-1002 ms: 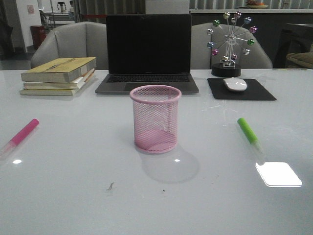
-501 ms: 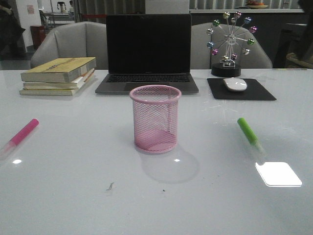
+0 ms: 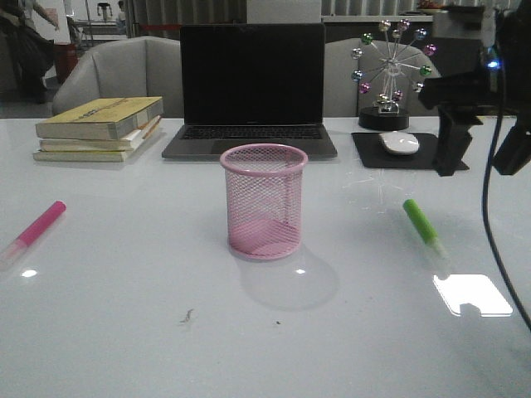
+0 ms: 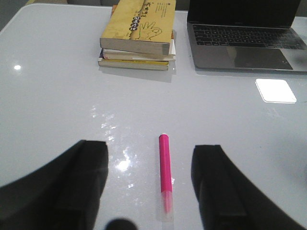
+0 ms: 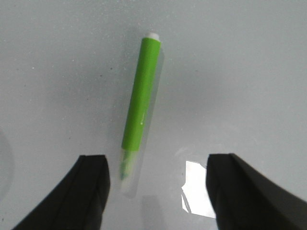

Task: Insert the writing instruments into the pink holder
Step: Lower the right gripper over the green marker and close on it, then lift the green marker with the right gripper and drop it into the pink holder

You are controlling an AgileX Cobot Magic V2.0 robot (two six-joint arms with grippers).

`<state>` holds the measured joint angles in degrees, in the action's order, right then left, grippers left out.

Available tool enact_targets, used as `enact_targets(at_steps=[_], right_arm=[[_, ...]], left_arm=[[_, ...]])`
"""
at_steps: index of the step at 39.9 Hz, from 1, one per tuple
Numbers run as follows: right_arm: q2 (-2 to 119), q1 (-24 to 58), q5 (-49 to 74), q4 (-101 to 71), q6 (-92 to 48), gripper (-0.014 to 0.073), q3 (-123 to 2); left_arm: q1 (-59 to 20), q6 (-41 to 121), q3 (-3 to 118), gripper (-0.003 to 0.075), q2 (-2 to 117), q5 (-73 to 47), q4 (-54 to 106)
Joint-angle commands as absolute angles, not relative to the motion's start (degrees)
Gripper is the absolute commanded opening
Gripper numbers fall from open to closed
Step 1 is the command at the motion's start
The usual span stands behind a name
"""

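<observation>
Behind your table you have grey armchairs (image 3: 108, 70) and a dim office room, with shelving and a doorway far back on the left. Your white glossy table (image 3: 133, 332) carries window glare as a bright patch near the right front. At the back centre sits an open laptop (image 3: 251, 87) with a dark screen; to its left is a stack of yellow books (image 3: 99, 128), to its right a black mouse pad (image 3: 444, 157) with a white mouse (image 3: 399, 143) and a little ferris-wheel ornament (image 3: 390, 70) behind it.

Your right arm (image 3: 465, 99) hangs in from the right edge, above the table. Its gripper (image 5: 158, 191) is spread wide, holding nothing, with the green marker (image 3: 421, 224) lying flat between and ahead of the fingers (image 5: 91, 187) (not touching them, as far as you can see).

The pink holder (image 3: 264, 201) stands upright in the middle of the table, with nothing in it. The pink marker (image 3: 37, 230) lies flat near the left edge, well apart from the holder. Your left gripper (image 4: 148, 187) is also wide apart and bare, the pink marker lying between its fingers (image 4: 81, 177) on the table below.
</observation>
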<state>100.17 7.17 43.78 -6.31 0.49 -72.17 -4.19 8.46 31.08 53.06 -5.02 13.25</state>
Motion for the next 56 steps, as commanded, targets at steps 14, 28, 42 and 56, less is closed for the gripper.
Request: enact_targets(at_steps=[14,28,42,56], right_arm=[[110.7,7.2,47.7,-6.8,0.0,0.0541,-87.9],[116.8,7.3,51.3,-6.8,0.0,0.0541,-92.3],[119.7,7.3,52.5,-6.8,0.0,0.0475,-92.4],[120.9,7.3,51.5,-7.0,0.0,0.007,-92.5]], left_arm=[[-4.6,8.3,33.2,0.0456,52.6,-0.8,13.8],[-4.6,8.3,33.2,0.0456,52.6,-0.8,13.7],[-4.6,8.3,33.2,0.0456,52.6,-0.9,13.7],[-4.6,8.3,33.2,0.0456,52.6,-0.9,13.7]])
